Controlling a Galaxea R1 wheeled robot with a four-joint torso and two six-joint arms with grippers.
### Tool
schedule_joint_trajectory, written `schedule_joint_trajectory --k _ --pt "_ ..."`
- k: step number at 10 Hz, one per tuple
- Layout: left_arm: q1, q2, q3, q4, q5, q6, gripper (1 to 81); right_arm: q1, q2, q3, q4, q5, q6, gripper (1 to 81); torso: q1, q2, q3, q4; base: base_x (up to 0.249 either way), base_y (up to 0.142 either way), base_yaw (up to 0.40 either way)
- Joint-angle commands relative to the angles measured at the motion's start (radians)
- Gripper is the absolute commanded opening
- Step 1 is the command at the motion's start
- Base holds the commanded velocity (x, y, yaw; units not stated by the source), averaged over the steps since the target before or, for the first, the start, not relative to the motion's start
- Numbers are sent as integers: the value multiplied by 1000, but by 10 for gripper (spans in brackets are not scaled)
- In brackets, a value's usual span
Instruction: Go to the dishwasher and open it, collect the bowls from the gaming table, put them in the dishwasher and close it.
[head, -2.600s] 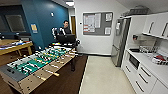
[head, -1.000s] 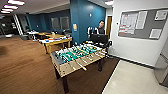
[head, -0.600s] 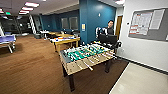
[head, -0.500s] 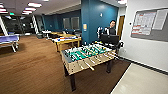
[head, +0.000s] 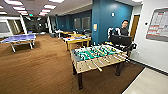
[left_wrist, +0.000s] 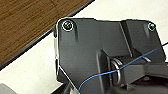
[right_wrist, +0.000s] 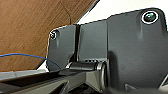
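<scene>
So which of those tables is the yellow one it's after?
Start from the blue wall. Left of its corner, behind the wooden table-football table, stands the gaming table. Its yellow rim and legs set it apart from the blue table-tennis table far left.

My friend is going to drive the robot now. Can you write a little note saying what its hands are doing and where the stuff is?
Hands: I can't tell whether either one is open or shut.
Place: the robot is in a big room with brown carpet, facing the table-football table. The yellow-rimmed gaming table stands further back with things on top, too far to make out. A person stands behind the football table.
Done: can't tell from here.
Left: fetch the bowls, load and close the dishwasher.
</scene>
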Motion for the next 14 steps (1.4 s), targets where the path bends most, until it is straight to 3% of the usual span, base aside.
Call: schedule_joint_trajectory --k 1,14 --pt "-50 -15 -3 7 53 6 811 52 -3 6 5 -43 1 811 0 0 0 0 0 0 299" --pt "-50 -13 -3 3 53 6 811 52 1 3 3 -41 1 811 -1 0 0 0 0 0 295"
